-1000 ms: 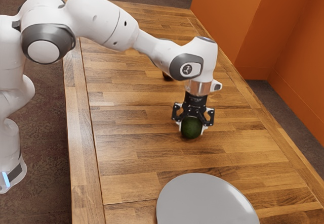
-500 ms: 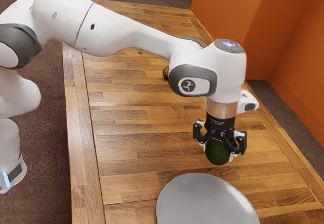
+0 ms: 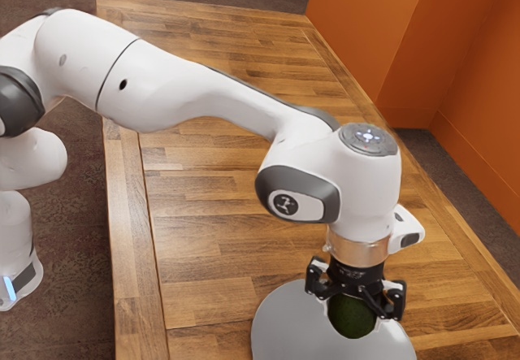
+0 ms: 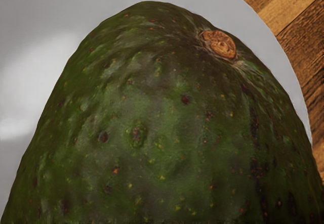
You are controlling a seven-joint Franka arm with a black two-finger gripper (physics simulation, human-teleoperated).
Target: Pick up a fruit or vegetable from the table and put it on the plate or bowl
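A dark green avocado [image 3: 352,317] hangs in my black gripper [image 3: 354,311], whose fingers are shut on it from both sides. It is held just above the grey plate [image 3: 288,336] at the table's near edge. In the wrist view the avocado [image 4: 162,133] looms large right under my hand, its brown stem scar [image 4: 220,43] visible, with the plate [image 4: 45,42] behind it.
The wooden table [image 3: 203,214] stretches away behind the arm. An orange wall [image 3: 422,35] stands along the exterior view's right side. The table's edge on that side runs well away from the plate.
My arm has carried the avocado from the table's middle toward the near edge, and it now hangs over the plate. The small dark object seen behind the arm earlier is now hidden.
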